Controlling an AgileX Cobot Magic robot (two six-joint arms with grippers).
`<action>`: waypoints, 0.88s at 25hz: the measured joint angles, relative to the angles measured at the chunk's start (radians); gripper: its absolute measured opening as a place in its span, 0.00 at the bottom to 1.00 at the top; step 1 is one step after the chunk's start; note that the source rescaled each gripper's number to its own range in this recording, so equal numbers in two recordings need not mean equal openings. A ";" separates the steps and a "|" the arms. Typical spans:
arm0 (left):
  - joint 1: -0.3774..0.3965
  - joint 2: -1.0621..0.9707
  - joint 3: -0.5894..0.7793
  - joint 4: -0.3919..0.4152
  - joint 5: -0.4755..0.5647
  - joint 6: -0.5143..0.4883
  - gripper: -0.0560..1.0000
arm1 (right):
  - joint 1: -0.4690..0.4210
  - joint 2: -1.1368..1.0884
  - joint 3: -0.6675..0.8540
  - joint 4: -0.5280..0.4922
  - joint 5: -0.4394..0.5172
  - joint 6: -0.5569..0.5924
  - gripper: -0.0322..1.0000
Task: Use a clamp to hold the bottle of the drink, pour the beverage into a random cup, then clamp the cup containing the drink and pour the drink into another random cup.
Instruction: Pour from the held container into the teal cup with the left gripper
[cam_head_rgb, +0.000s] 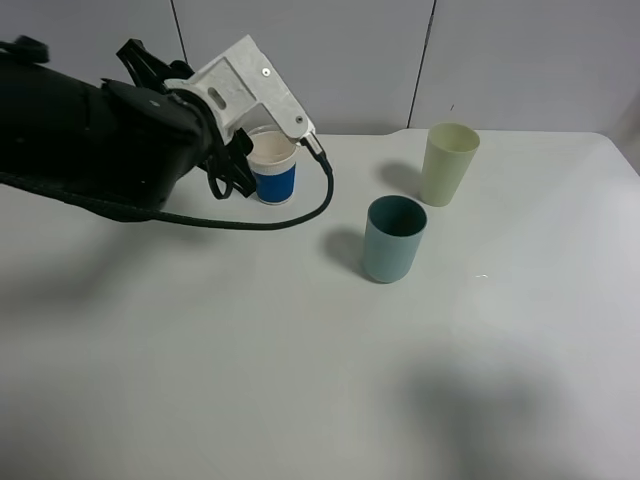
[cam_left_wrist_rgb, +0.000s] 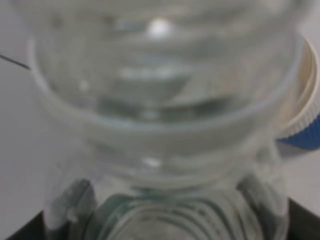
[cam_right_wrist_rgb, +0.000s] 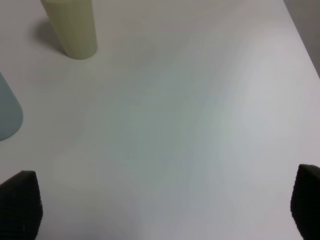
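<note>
- Exterior high: the left gripper (cam_head_rgb: 243, 160) hangs over the white blue-banded cup (cam_head_rgb: 274, 182), well left of the teal tumbler (cam_head_rgb: 393, 240) and behind it. The pale yellow-green cup (cam_head_rgb: 448, 165) stands just behind the tumbler, to its right.
- Left wrist: the jaws are clamped on the clear bottle (cam_left_wrist_rgb: 160, 100), which is blurred, with the banded cup's rim close beside it.
- Right wrist: the right gripper (cam_right_wrist_rgb: 162, 207) gapes wide and holds nothing, over the white table (cam_right_wrist_rgb: 200, 125) near the tumbler.

Left arm (cam_head_rgb: 90, 140) bulky black; white angular bracket (cam_head_rgb: 250, 85) (two screws); black cable (cam_head_rgb: 300, 215) loop; right gripper (cam_right_wrist_rgb: 165, 210) tips black.
</note>
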 joint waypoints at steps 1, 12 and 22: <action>0.000 0.000 0.000 0.000 0.000 0.000 0.13 | 0.000 0.000 0.000 0.000 0.000 0.000 1.00; -0.114 0.183 -0.154 -0.021 -0.107 0.123 0.13 | 0.000 0.000 0.000 0.000 0.000 0.000 1.00; -0.178 0.343 -0.260 -0.022 -0.098 0.210 0.13 | 0.000 0.000 0.000 -0.010 0.000 0.020 1.00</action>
